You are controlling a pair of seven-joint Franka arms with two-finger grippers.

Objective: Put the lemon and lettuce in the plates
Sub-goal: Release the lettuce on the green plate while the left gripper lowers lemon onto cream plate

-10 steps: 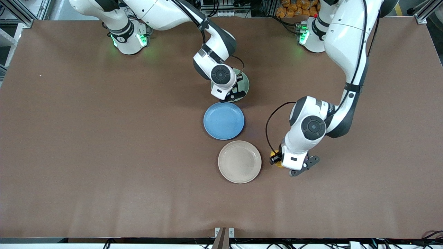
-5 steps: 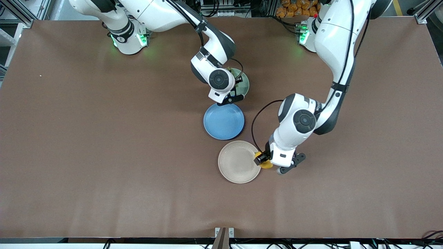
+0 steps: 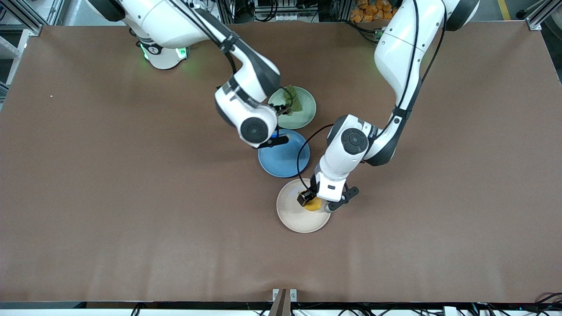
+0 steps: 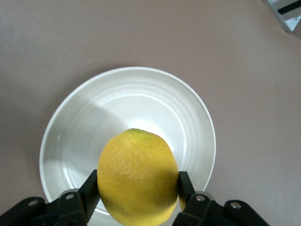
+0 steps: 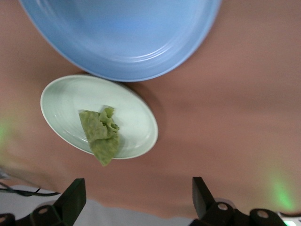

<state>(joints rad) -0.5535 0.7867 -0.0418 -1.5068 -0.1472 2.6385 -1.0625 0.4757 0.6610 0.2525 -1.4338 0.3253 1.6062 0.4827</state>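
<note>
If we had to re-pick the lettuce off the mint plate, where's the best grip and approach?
Judging by its pose, come straight down over the lettuce and pinch its raised crumpled ridge. It lies low in the mint plate, reaching its rim, so a side approach would likely hit the plate.

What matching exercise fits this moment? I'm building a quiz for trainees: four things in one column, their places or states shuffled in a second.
Things:
1. small bright yellow oval lemon
2. dull dark-green wrinkly lettuce piece
3. round blue plate
4. right gripper

Places or states:
A. holds no food
B. lying in the pale mint green plate
C. fingers open, nothing between them
D. between the left gripper fingers, over the beige-cream plate

Pairs: 1-D, 2-B, 3-A, 4-C
</note>
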